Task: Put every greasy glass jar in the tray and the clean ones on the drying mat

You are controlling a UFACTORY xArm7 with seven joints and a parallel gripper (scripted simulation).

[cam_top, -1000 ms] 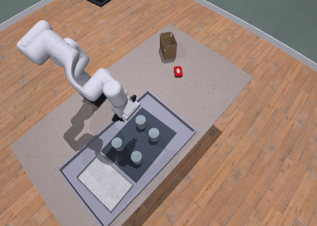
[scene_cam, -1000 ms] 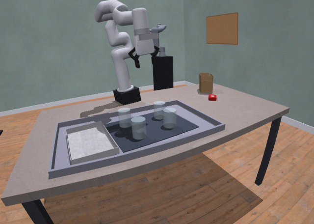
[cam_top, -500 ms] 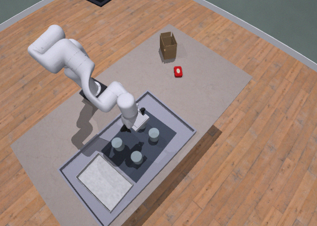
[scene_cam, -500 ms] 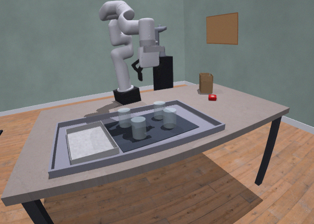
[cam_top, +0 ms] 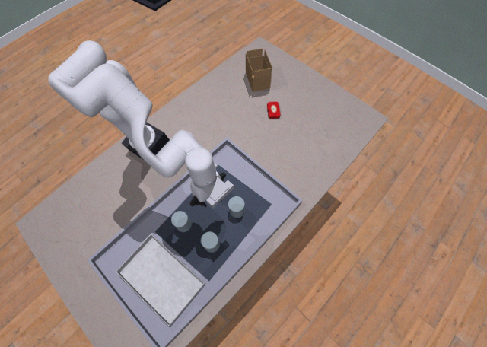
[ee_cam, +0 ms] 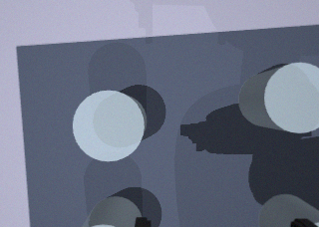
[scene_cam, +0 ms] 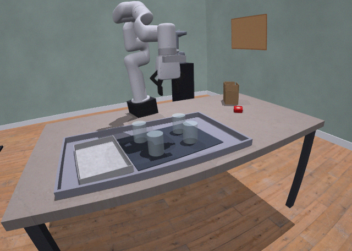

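Several glass jars stand upright on the dark drying mat point(cam_top: 220, 225). The top view shows three of them: one at the left point(cam_top: 179, 220), one at the front point(cam_top: 210, 241) and one at the right point(cam_top: 236, 205). The arm hides another. The exterior view shows them all, among them the back one point(scene_cam: 179, 122) and the front one point(scene_cam: 155, 142). The white tray point(cam_top: 160, 279) lies empty beside the mat. My gripper point(scene_cam: 158, 86) hangs high above the back of the mat, fingers apart and empty. In the wrist view a jar point(ee_cam: 109, 125) lies below, left of centre.
Mat and tray sit inside a grey rimmed basin point(scene_cam: 153, 154). A cardboard box point(cam_top: 258, 70) and a small red object point(cam_top: 273, 109) stand at the far end of the table. A black pedestal point(scene_cam: 183, 82) stands behind the arm.
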